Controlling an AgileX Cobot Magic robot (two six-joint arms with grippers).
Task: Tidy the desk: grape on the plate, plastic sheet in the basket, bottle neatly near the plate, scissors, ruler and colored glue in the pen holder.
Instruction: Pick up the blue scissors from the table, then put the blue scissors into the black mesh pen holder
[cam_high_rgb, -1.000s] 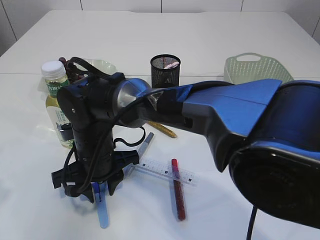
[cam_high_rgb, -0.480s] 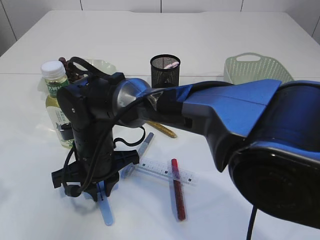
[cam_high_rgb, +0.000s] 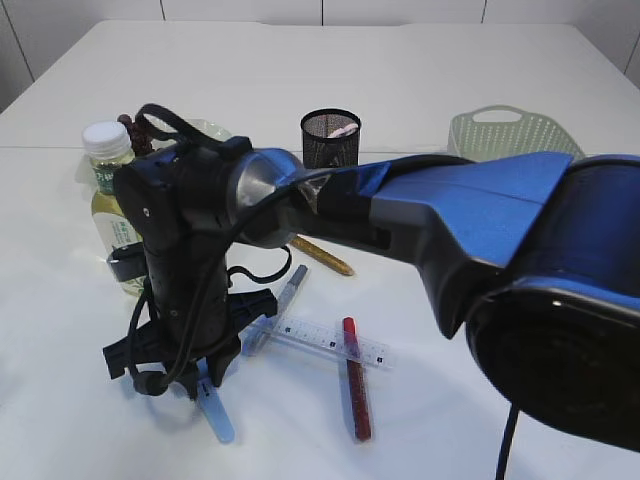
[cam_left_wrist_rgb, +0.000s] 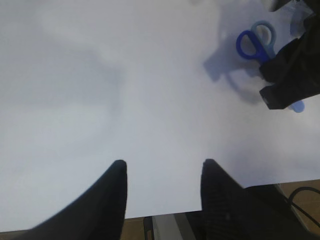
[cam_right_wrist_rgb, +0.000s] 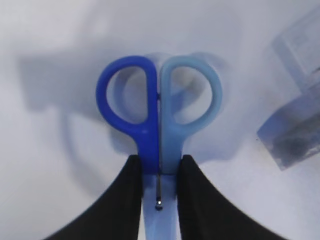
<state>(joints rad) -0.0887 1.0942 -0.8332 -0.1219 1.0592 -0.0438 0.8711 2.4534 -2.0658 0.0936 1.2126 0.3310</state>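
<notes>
Right pincer (cam_right_wrist_rgb: 159, 175) clenched on the scissors (cam_right_wrist_rgb: 159, 125), just behind the two handle loops, dark blue and light blue, which stick out ahead of it. Only the wrist views show this grip. In the exterior view the arm hides it; the scissors' pale blue tip (cam_high_rgb: 217, 418) pokes out below the pincer, over the counter (cam_high_rgb: 450, 420). Ruler (cam_high_rgb: 325, 341) lies just beside. Left pincer (cam_left_wrist_rgb: 162, 187) released, over bare counter, well apart from the scissors.
</notes>
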